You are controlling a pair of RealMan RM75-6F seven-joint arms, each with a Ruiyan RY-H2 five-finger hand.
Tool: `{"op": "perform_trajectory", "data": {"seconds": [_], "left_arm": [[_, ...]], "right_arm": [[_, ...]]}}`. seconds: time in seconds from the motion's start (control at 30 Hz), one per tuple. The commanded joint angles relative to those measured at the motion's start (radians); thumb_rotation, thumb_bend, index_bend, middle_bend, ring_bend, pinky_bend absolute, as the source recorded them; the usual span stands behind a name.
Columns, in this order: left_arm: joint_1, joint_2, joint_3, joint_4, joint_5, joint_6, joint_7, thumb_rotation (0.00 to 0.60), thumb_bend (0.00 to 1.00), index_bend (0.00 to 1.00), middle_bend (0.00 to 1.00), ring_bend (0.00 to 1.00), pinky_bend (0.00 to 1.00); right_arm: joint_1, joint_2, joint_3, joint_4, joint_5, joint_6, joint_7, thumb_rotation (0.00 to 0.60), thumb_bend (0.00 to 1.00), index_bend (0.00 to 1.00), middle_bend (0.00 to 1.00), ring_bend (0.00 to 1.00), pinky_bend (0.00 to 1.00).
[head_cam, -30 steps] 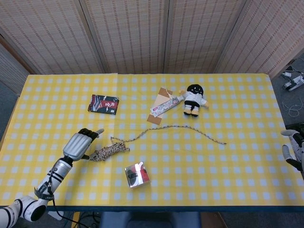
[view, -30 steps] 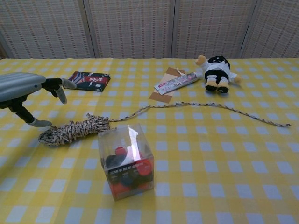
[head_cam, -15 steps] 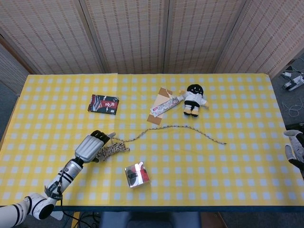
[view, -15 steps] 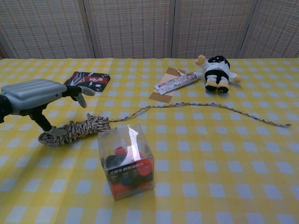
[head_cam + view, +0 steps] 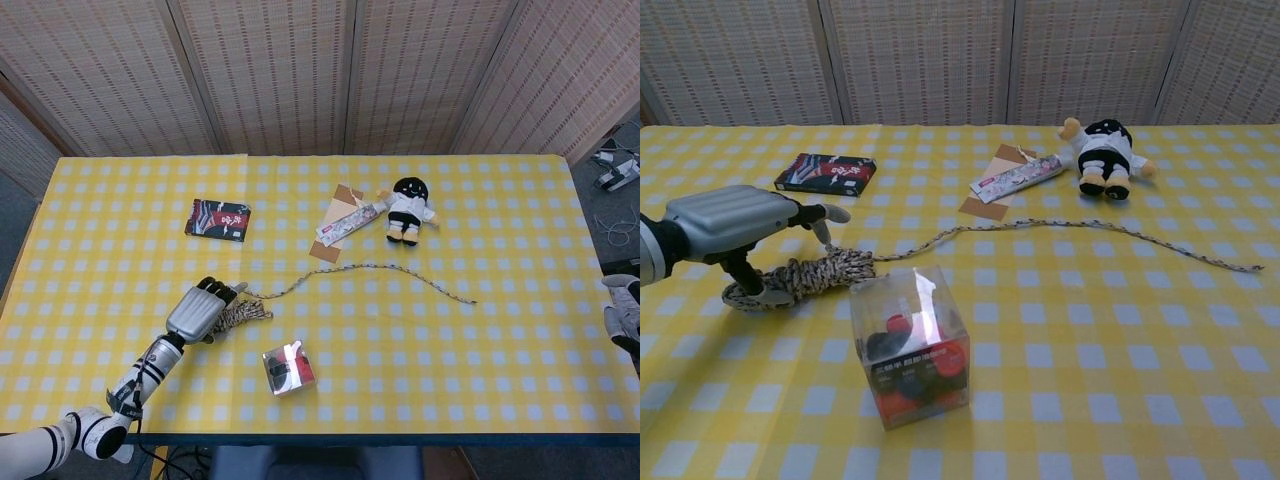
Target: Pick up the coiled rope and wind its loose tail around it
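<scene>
The coiled rope point(image 5: 815, 275) is a mottled tan and black bundle lying on the yellow checked tablecloth, and my left hand covers only its left end in the head view point(image 5: 247, 311). Its loose tail point(image 5: 400, 270) snakes off to the right across the table point(image 5: 1120, 232). My left hand point(image 5: 735, 222) hovers low over the coil's left end with its fingers apart. The thumb reaches down at the coil's near side and the fingers reach past its far side point(image 5: 203, 308). The coil still lies flat on the cloth. My right hand point(image 5: 624, 316) is at the table's right edge, fingers spread, holding nothing.
A clear plastic cube point(image 5: 908, 345) with red and black things inside stands just right of the coil, near the front point(image 5: 288, 368). A dark packet point(image 5: 218, 219) lies behind the coil. A plush doll point(image 5: 408, 208) and a wrapped tube on brown card point(image 5: 345, 222) lie at the back.
My left hand has moved right and come down over the coil's left end. My right hand has drifted further toward the right edge. The rope has not moved.
</scene>
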Motion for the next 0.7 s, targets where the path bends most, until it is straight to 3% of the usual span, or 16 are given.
{"op": "perform_trajectory", "data": {"seconds": [0.03,0.23,0.47,0.7], "left_arm": [[0.005,-0.016,-0.001,0.033,-0.031,0.018,0.052,0.600,0.21,0.08,0.25,0.20,0.14],[0.013,-0.023,-0.013,0.068,-0.078,0.028,0.069,0.600,0.21,0.15,0.25,0.20,0.14],[0.013,-0.012,-0.011,0.072,-0.094,0.024,0.072,0.600,0.21,0.34,0.26,0.20,0.14],[0.007,-0.023,-0.006,0.084,-0.106,0.011,0.068,0.600,0.21,0.42,0.29,0.21,0.14]], "right_arm": [[-0.001,0.000,0.000,0.000,-0.001,0.001,0.000,0.600,0.38,0.36,0.27,0.16,0.29],[-0.002,-0.001,0.000,-0.002,-0.002,0.004,-0.001,0.600,0.38,0.36,0.27,0.16,0.29],[-0.005,0.000,0.000,-0.006,-0.004,0.009,0.000,0.600,0.38,0.36,0.27,0.16,0.29],[-0.011,0.002,0.001,-0.006,-0.002,0.015,0.007,0.600,0.38,0.36,0.27,0.16,0.29]]}}
